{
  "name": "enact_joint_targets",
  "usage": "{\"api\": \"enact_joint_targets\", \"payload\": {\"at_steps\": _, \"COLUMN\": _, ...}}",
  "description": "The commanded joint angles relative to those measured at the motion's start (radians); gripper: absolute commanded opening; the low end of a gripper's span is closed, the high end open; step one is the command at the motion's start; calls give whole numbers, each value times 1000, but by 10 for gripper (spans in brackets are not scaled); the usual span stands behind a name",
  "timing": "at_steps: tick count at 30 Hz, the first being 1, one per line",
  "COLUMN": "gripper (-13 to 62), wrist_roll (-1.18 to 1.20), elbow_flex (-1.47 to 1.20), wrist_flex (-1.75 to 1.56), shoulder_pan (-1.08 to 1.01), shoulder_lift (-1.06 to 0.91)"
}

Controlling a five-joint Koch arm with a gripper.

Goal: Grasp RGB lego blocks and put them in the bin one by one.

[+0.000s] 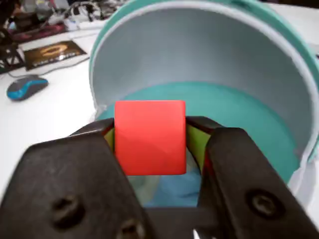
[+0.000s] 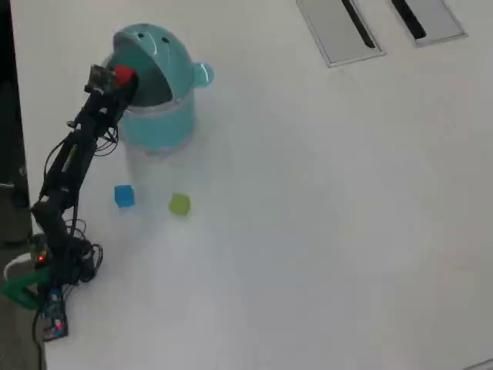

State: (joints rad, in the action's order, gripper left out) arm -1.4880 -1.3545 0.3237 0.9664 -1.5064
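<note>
End effector (image 1: pixel 150 142) clamping red block (image 1: pixel 150 137), at bin (image 1: pixel 279 59) opening

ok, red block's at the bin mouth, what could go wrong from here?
1. The red block is held at the bin opening's near edge; released early, it may hit the rim and fall outside.
2. The gripper sits close to the raised lid; pushing further in could bump the bin.
</note>
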Motion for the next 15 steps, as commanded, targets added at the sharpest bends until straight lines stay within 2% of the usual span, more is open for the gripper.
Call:
{"api": "enact_joint_targets", "payload": {"at_steps": 1, "gripper": 145, "wrist_roll": -17, "elbow_flex": 106, "wrist_flex": -103, "shoulder_pan": 8, "shoulder_lift": -14}}
{"api": "enact_joint_targets", "payload": {"at_steps": 4, "gripper": 170, "wrist_roll": -44, "elbow_flex": 94, "wrist_flex": -104, "shoulder_pan": 8, "shoulder_lift": -9}}
{"api": "enact_joint_targets", "payload": {"at_steps": 11, "gripper": 170, "wrist_roll": -49, "elbow_flex": 31, "wrist_flex": -184, "shoulder_pan": -5, "shoulder_lift": -35}}
{"api": "enact_joint_targets", "payload": {"at_steps": 15, "gripper": 209, "wrist_roll": -94, "elbow_flex": 35, "wrist_flex": -172, "shoulder_pan": -5, "shoulder_lift": -44}}
